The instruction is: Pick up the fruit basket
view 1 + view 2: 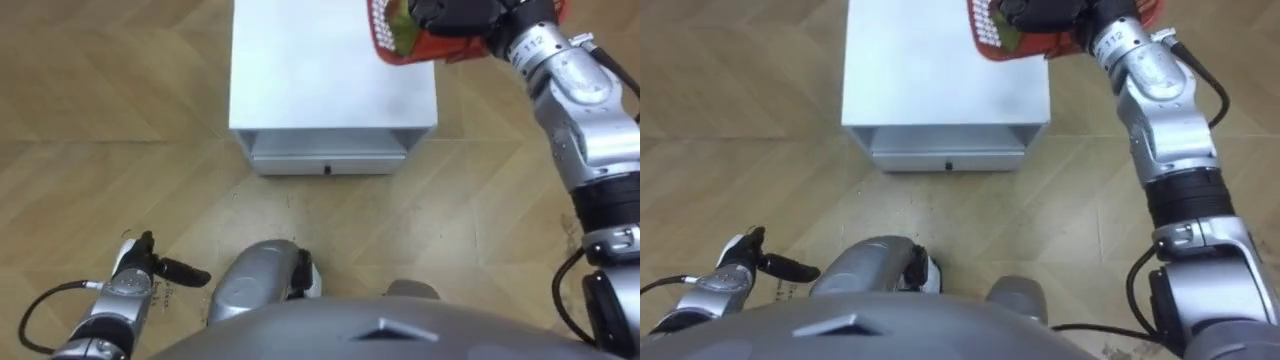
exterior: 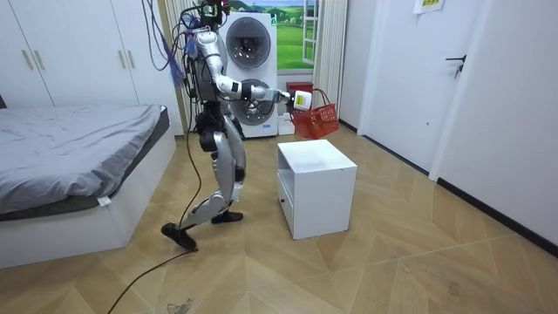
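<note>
1. R hand point(image 1: 452, 14) is clenched on the red fruit basket point(image 1: 425, 47), arm stretched fwd.
2. Basket hangs just under the hand, up in the air over the far-right corner of the white cabinet point(image 1: 320, 75).
3. L hand point(image 1: 150, 268) sits low at the robot's side, fingers relaxed, holding nothing.

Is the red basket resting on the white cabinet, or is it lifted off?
Lifted, it seems: the right hand grips the red basket, which in the room view hangs just above the white cabinet.
</note>
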